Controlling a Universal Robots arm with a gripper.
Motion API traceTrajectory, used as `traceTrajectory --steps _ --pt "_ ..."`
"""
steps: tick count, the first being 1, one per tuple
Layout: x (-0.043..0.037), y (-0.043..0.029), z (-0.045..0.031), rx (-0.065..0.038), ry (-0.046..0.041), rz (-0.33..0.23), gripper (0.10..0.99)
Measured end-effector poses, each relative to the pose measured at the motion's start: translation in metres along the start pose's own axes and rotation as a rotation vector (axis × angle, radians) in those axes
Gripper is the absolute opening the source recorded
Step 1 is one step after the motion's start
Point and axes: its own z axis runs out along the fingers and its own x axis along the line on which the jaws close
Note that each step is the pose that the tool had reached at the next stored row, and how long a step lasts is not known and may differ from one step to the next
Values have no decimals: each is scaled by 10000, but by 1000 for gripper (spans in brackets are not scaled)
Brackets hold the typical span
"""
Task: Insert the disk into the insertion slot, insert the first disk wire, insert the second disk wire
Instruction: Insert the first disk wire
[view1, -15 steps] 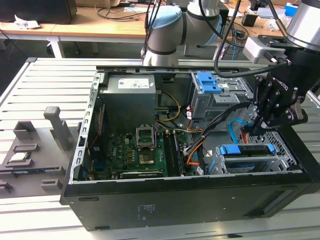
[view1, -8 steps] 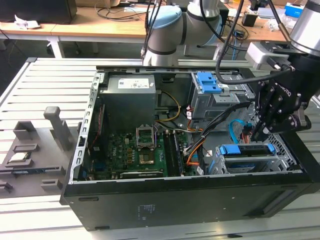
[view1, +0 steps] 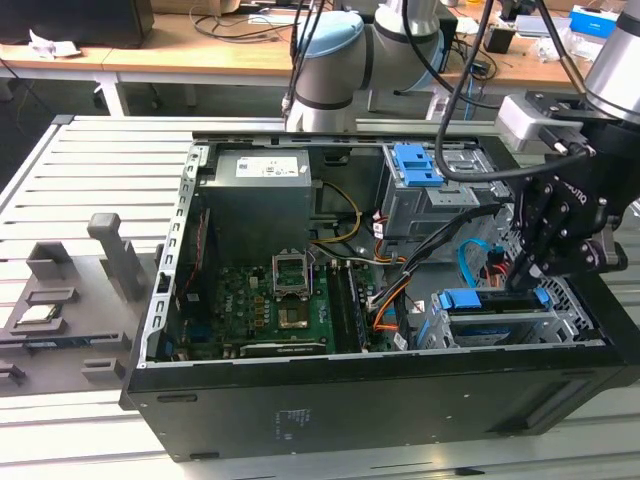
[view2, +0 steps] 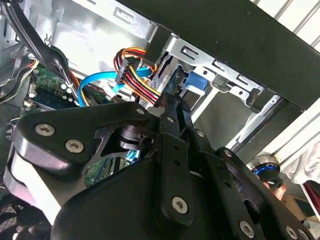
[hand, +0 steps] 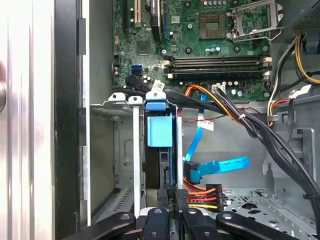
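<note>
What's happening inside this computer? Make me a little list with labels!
place: inside an open computer case
disk: seated in the insertion slot, blue carrier showing
end effector: apparently shut on the first disk wire, at the disk's edge
second disk wire: light blue, curving beside the first disk wire

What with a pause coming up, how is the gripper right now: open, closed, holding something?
The gripper is closed on the first disk wire, at its black plug.
</note>
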Motion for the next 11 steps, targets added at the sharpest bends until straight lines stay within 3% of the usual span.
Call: traceTrajectory --steps 11 --pt "-5 -30 95 0 10 0 169"
